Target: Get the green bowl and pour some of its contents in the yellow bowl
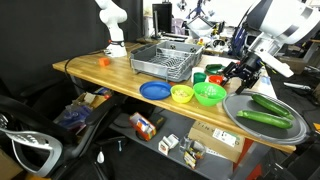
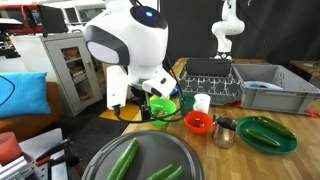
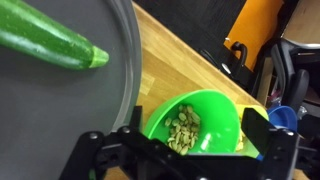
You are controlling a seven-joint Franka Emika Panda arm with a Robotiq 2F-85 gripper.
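The green bowl [image 1: 209,95] stands on the wooden table next to the yellow bowl [image 1: 181,94], which is on its left. It holds pale nuts or seeds, seen in the wrist view [image 3: 215,115]. There a sliver of the yellow bowl [image 3: 241,143] shows behind its rim. My gripper [image 1: 232,78] hovers just right of and above the green bowl, its fingers wide apart. In the wrist view the gripper [image 3: 180,150] frames the bowl without clasping it. The green bowl also shows under the arm in an exterior view [image 2: 160,106].
A grey round tray [image 1: 240,100] with cucumbers [image 1: 268,103] lies right of the gripper. A blue plate [image 1: 154,90] is left of the yellow bowl. A dish rack [image 1: 165,60], a red bowl [image 1: 216,81] and a dark green cup [image 1: 199,77] stand behind.
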